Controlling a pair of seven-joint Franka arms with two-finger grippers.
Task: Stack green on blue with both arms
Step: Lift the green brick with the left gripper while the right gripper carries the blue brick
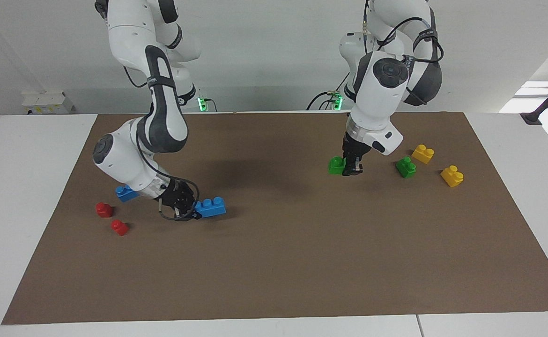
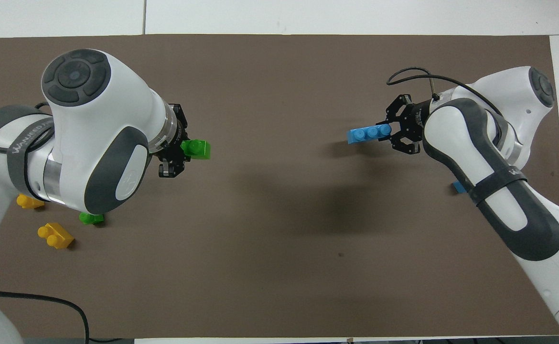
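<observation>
My left gripper [image 1: 350, 169] [image 2: 183, 152] is shut on a small green brick [image 1: 336, 165] [image 2: 197, 149], held high over the brown mat toward the left arm's end. My right gripper [image 1: 193, 211] [image 2: 391, 133] is shut on one end of a long blue brick [image 1: 211, 207] [image 2: 368, 134], which sticks out toward the table's middle just above the mat. A second green brick [image 1: 405, 167] [image 2: 90, 218] lies on the mat beside the left arm. A second blue brick [image 1: 125, 192] [image 2: 457, 187] lies mostly hidden under the right arm.
Two yellow bricks [image 1: 422, 153] [image 1: 452, 176] lie near the second green brick at the left arm's end. Two small red bricks [image 1: 104, 209] [image 1: 120, 227] lie at the right arm's end. The brown mat [image 1: 283, 262] spreads bare between the two grippers.
</observation>
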